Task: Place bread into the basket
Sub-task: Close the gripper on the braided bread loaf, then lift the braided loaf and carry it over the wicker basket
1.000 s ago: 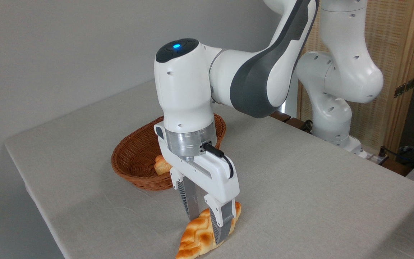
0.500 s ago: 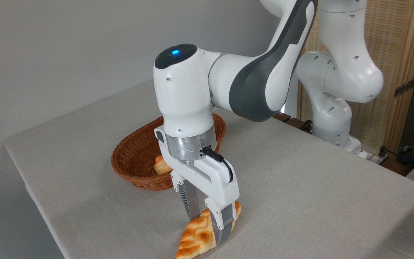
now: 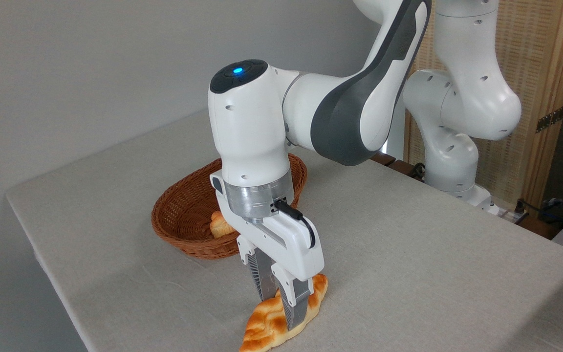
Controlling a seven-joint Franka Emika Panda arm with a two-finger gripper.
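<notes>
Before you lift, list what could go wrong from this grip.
1. The fingers pinch the bread toward its far end, so the long near end may droop or twist out when lifted.
2. The bread lies on the table outside the basket; a slip could drop it back there.
3. The basket already holds another piece of bread, so the long loaf may rest on the rim.

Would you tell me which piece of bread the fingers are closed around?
The braided loaf on the table, not the small piece in the basket.
</notes>
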